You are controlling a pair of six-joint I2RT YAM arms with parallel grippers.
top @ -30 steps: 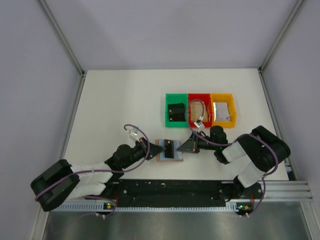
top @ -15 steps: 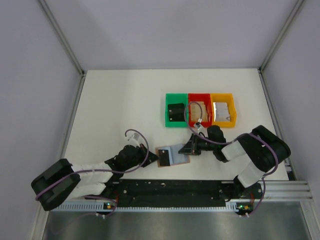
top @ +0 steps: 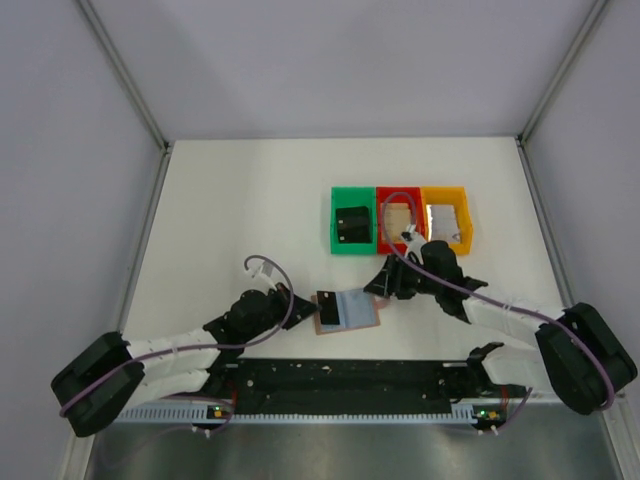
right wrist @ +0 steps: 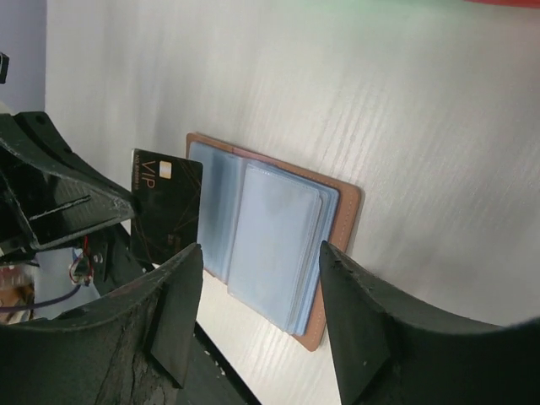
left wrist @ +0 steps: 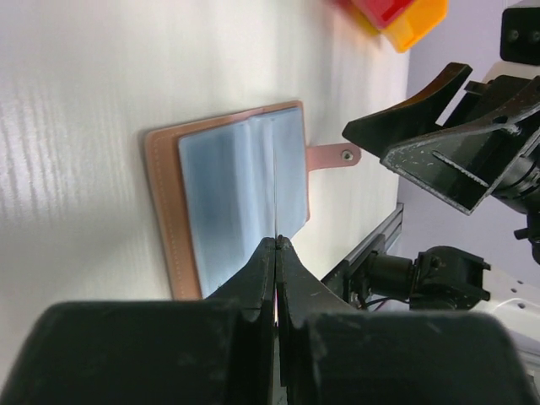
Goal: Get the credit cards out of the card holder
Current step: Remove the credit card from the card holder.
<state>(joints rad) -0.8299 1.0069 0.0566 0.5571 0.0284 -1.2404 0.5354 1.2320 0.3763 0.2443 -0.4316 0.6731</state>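
Wallet (top: 350, 312) lies open on the table (top: 240, 200), low centre of the top view, with its blue-grey inside up and a brown rim showing around it. Its tab (left wrist: 333, 156) sticks out of the right edge in the left wrist view.

My left claw (top: 312, 303) is just left of the wallet, clenched on a black card (top: 327, 302). In the left wrist view the fingers (left wrist: 257, 270) are pressed together and the card shows edge-on as a thin line between them. In the right wrist view the card (right wrist: 166, 207) stands upright at the wallet's left end, with "VIP" on its face. I cannot tell whether its lower edge is clear of the pocket.

My right claw (top: 385, 285) is at the wallet's upper right, released, touching nothing. In the right wrist view its jaws are spread wide with the wallet seen between them.

A green bin (top: 352, 190), a red bin (top: 398, 191) and a yellow bin (top: 445, 191) sit in a row above the wallet, apart from it. A black thing (top: 353, 225) lies in the green one.
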